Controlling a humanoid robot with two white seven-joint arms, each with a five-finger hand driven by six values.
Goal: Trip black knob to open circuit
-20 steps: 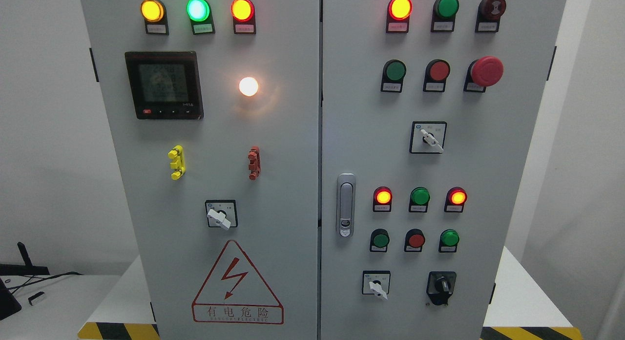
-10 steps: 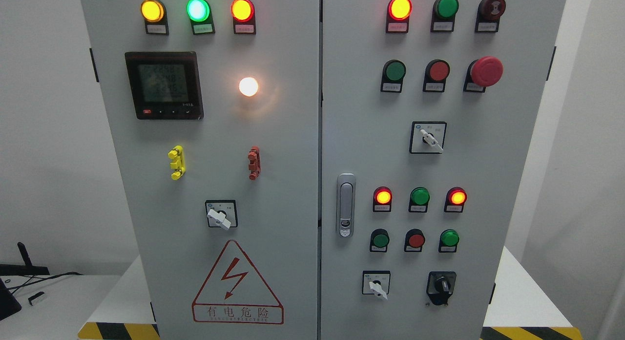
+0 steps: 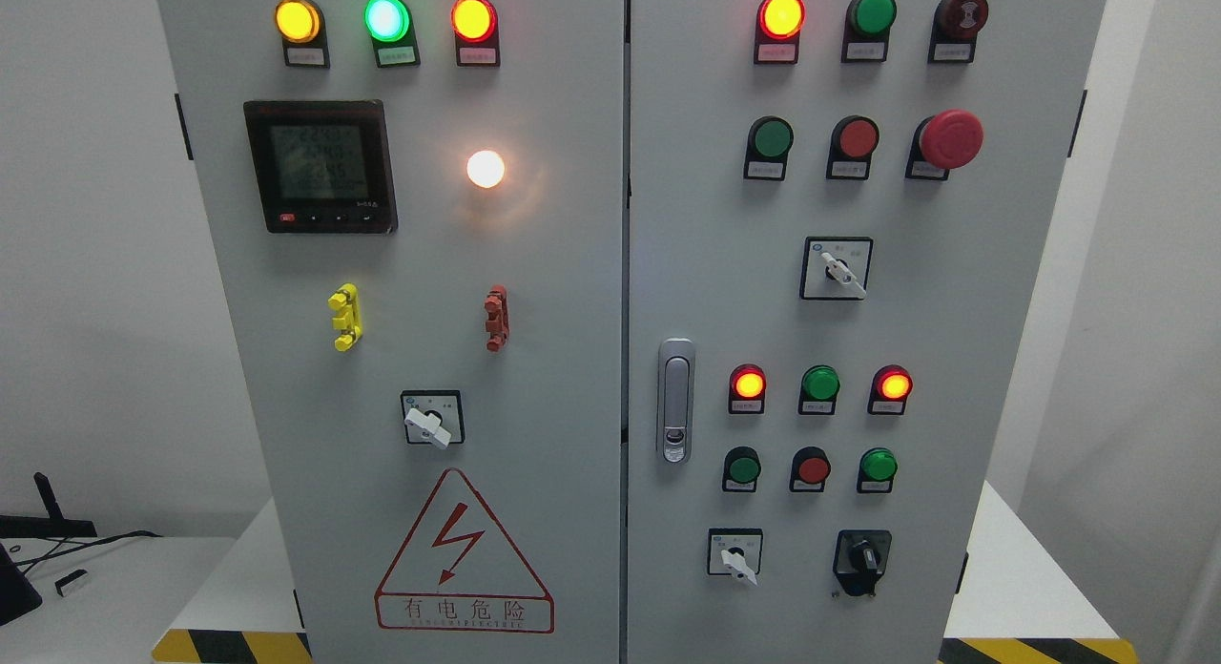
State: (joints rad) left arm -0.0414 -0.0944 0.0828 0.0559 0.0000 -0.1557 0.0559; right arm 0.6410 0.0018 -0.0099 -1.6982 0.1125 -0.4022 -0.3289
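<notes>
Nothing on the panel has moved since the earlier frames; neither hand is in view, so their state cannot be told. The black knob [image 3: 863, 557] sits low on the grey cabinet's [image 3: 572, 263] right door, before white walls.

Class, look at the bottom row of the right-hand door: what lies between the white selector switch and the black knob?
Nothing. In the head view, the stretch between the white selector switch and the black knob is bare grey door panel.

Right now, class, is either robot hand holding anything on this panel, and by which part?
Nothing is held: neither hand is in view, and the black knob at the lower right stands untouched.
</notes>
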